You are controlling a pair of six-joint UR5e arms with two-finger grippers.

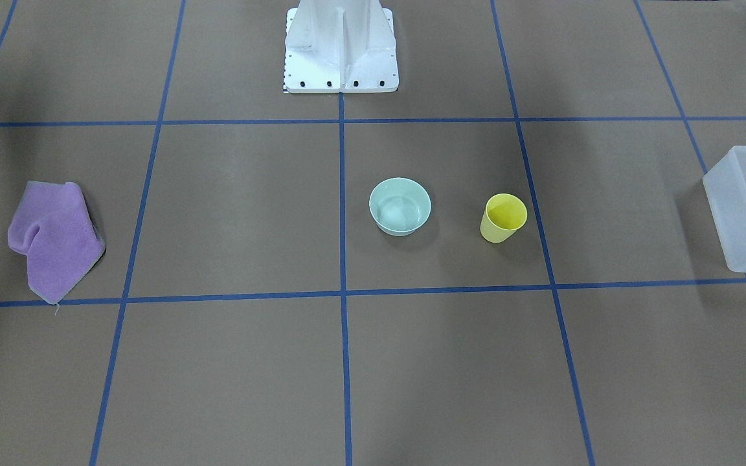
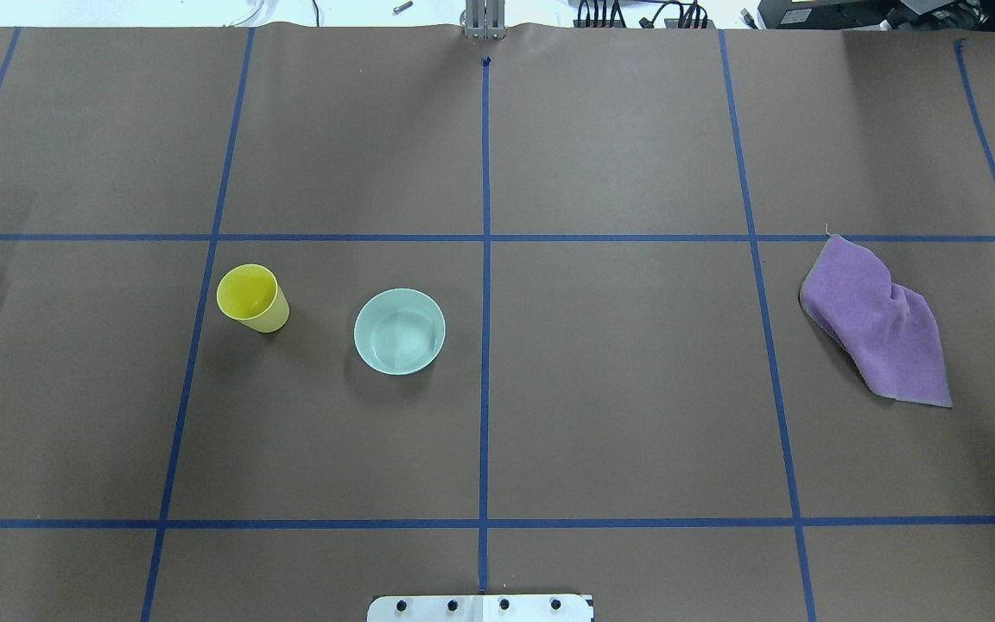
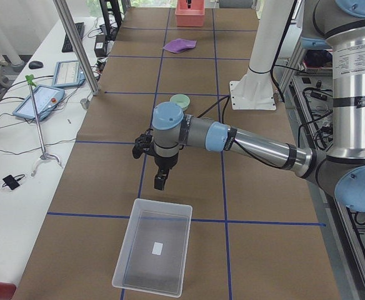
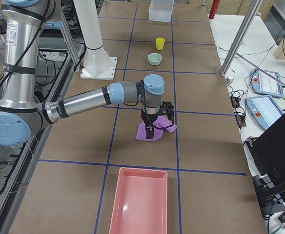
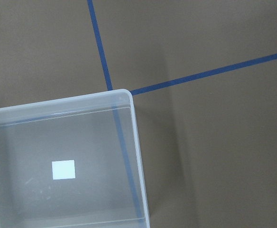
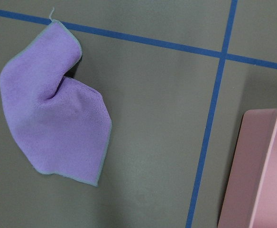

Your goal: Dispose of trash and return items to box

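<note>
Five items: yellow plastic cup (image 1: 504,219), mint-green round bowl (image 1: 399,206), purple cloth, clear tub, pink tub.
Left fingers (image 3: 160,182), right fingers (image 4: 150,132): spread cannot be told.
Risk: clipped cup could topple.

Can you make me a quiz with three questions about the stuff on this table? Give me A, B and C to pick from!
1. What stands between the mint-green bowl and the clear tub?
A) a spoon
B) the yellow cup
C) a banana

2. What colour is the crumpled cloth?
A) purple
B) red
C) white

3. How is the yellow cup standing?
A) on its side
B) upside down
C) upright, mouth up

Answers:
1 B, the cup sits in the gap between the bowl and the tub.
2 A, the cloth shows purple from above.
3 C, the cup's open mouth faces up.
</note>
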